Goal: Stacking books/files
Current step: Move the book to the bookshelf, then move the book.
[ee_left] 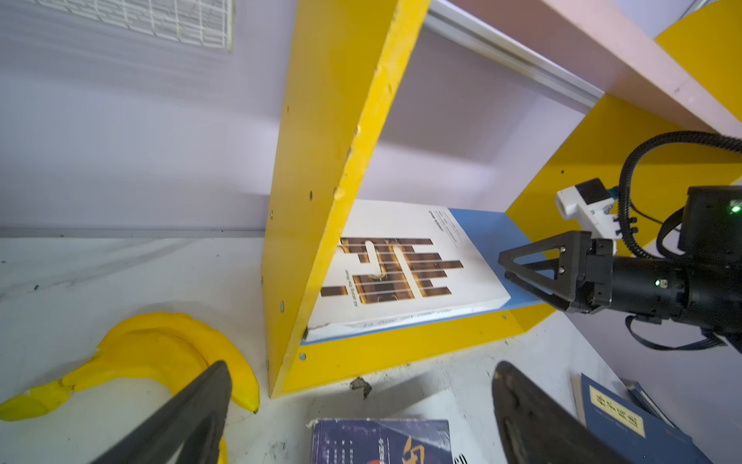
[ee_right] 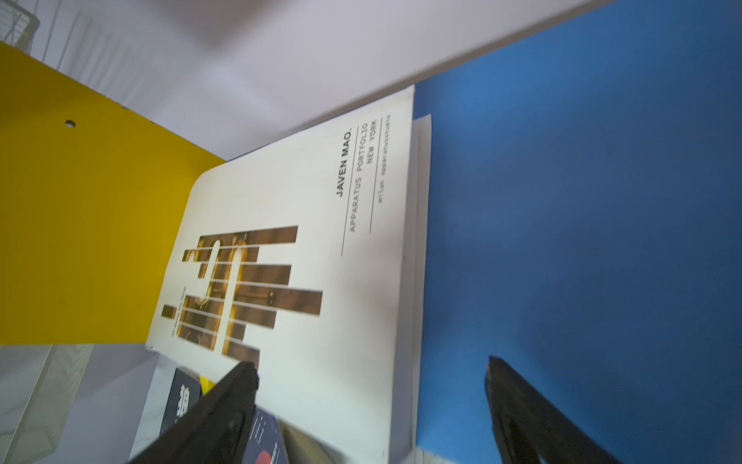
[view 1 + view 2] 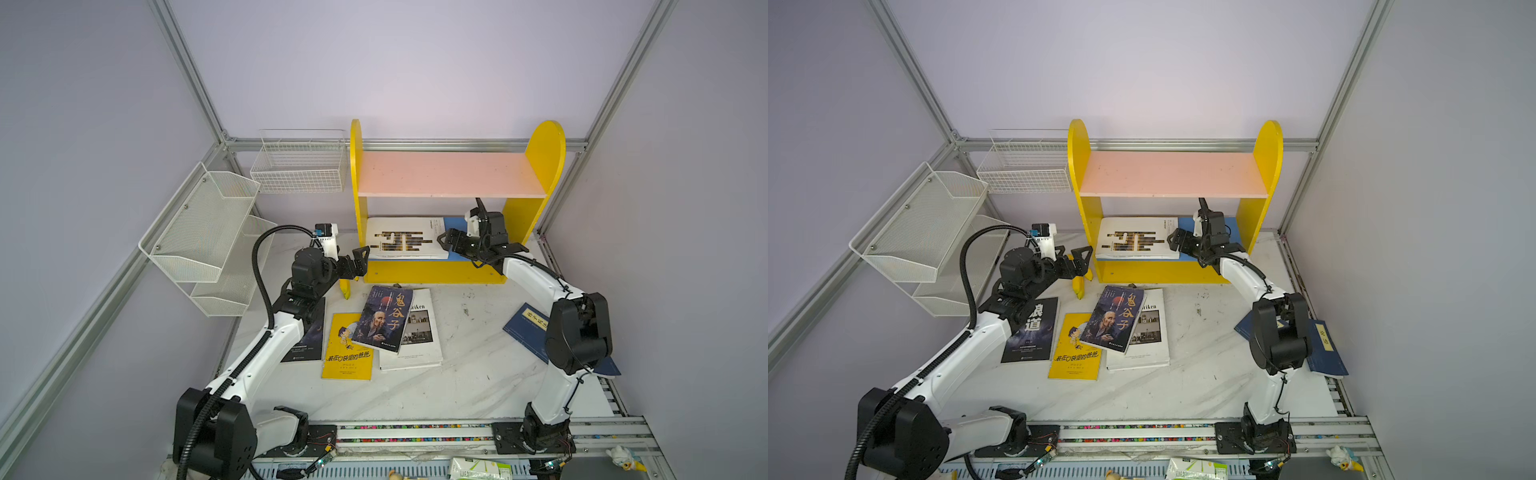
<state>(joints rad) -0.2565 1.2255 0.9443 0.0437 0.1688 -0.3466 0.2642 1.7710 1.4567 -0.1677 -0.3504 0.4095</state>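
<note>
Nearest me, the white marble counter (image 3: pixel 457 374) carries loose books: a yellow cartoon book (image 3: pixel 347 353), a portrait book (image 3: pixel 384 318) overlapping it and a white book (image 3: pixel 422 345), a black book (image 3: pixel 1032 332) and navy books (image 3: pixel 1325 345) at right. Most have their long axes running near to far. Further back, my left end effector (image 3: pixel 362 262) hangs open and empty beside the yellow bookshelf (image 3: pixel 436 274). My right end effector (image 3: pixel 442 242), jaws apart, grips nothing. It sits just off the large white portfolio (image 3: pixel 405 239), which lies flat on the blue lower shelf (image 3: pixel 453 226) with its long axis along the shelf and its spine forward. Lavender walls (image 3: pixel 395 62) stand behind.
</note>
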